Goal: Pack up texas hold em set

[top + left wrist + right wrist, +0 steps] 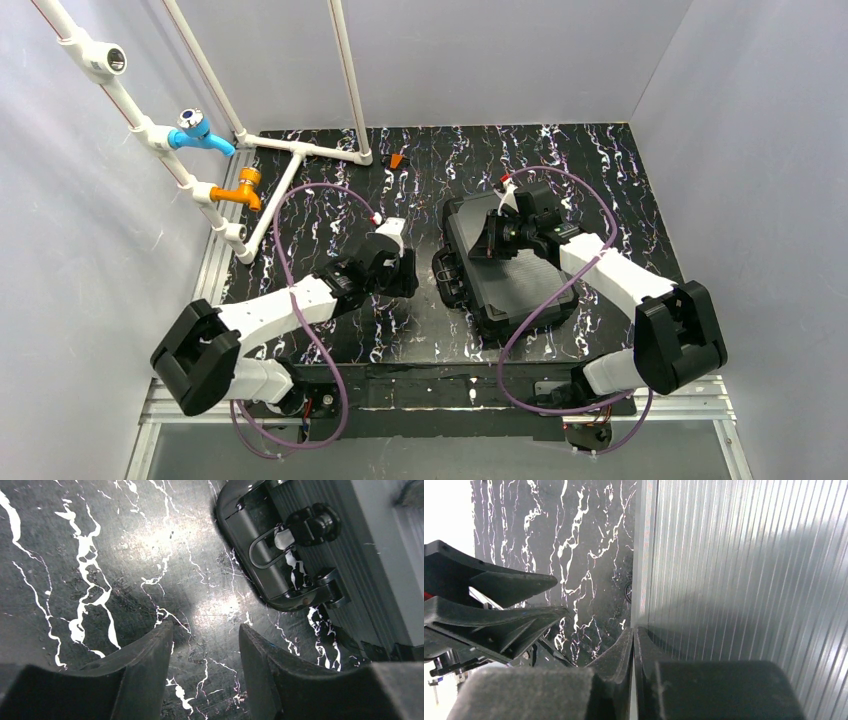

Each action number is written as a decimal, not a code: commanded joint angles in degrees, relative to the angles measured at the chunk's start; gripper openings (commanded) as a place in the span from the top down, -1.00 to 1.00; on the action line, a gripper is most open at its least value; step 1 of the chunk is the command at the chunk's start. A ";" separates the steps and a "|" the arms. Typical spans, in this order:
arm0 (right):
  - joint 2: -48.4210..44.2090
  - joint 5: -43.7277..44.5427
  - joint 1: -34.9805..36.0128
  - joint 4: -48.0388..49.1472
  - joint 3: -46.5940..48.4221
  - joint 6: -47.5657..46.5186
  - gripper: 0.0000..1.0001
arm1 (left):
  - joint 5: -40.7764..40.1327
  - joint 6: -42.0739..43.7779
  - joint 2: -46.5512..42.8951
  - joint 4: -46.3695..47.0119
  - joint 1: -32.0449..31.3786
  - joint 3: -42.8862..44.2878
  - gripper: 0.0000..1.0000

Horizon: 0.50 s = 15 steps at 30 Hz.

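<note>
Half open, the left gripper (206, 630) hangs low over the table (600, 160), just on the 9 o'clock side of centre. Its two fingers stand apart with only bare marbled top between them, and they hold nothing. It points towards 3 o'clock, at the case (520, 290), which lies near it but untouched.

That case sits just on the 3 o'clock side of centre, shut and flat, with its ribbed lid (744, 570) up. Its long axis runs from about 11 o'clock to about 5 o'clock, the 5 o'clock end being the one closer to the arm bases. The handle (237, 525) sticks out from the long side that faces between 8 and 9 o'clock, towards the left gripper, and a wire-loop latch sits within it on that same side.

Over the far half of the lid, near its 11 o'clock corner, is the right gripper (633, 632). Its fingers are drawn together with no visible gap and nothing seen between them. The tips are down at the ribbed surface beside the lid's pale rim; whether they press on it I cannot tell.

Farther off, at about 12 o'clock near the back edge, lies a small orange thing (397, 160). At 10 o'clock a white pipe frame (300, 150) stands, carrying a blue tap (195, 130) and an orange tap (240, 188).
</note>
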 commanded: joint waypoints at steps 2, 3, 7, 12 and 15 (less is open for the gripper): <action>2.55 5.79 0.28 -3.01 -3.22 -3.80 0.89 | 1.69 -0.77 2.83 2.50 0.67 0.96 0.08; 2.73 6.48 0.28 -3.48 -3.33 -4.13 0.96 | 2.04 -0.78 3.30 3.34 0.73 0.97 0.10; 2.77 9.33 0.28 -5.04 -3.54 -5.22 0.97 | 2.61 -0.70 5.75 4.19 0.78 1.41 0.21; 2.34 11.92 0.30 -7.13 -3.02 -6.63 0.97 | 4.21 -0.26 9.48 4.37 0.74 3.23 0.54; 1.88 12.88 0.28 -8.11 -3.11 -7.19 0.97 | 3.97 -0.30 11.32 4.52 0.79 4.15 0.60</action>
